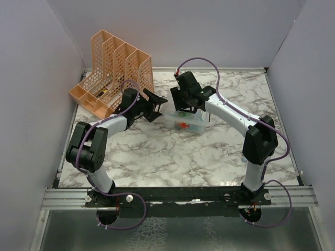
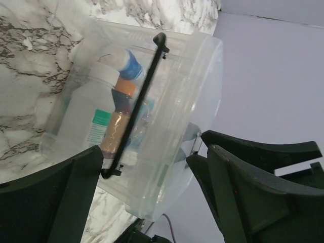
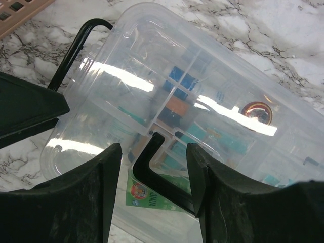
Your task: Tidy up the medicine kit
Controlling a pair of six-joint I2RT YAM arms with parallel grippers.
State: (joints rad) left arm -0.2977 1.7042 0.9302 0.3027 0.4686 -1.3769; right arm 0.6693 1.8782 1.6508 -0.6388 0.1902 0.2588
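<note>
the small clear plastic medicine kit (image 1: 186,124) sits mid-way across the white marbled table (image 1: 157,157), lid apparently shut. the right gripper (image 3: 154,152) straddles its black handle (image 3: 147,169), unclenched. the left gripper (image 2: 147,162) gapes just beside the box. next, seemingly: pinch the handle squarely.

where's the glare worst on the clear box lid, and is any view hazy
Right wrist view: white glare streaks cross the lid of the small clear plastic medicine kit, washing out the contents beneath. Left wrist view: no bright streaks, contents only hazy through the plastic. Top external view: evenly lit, soft shadows.
</note>
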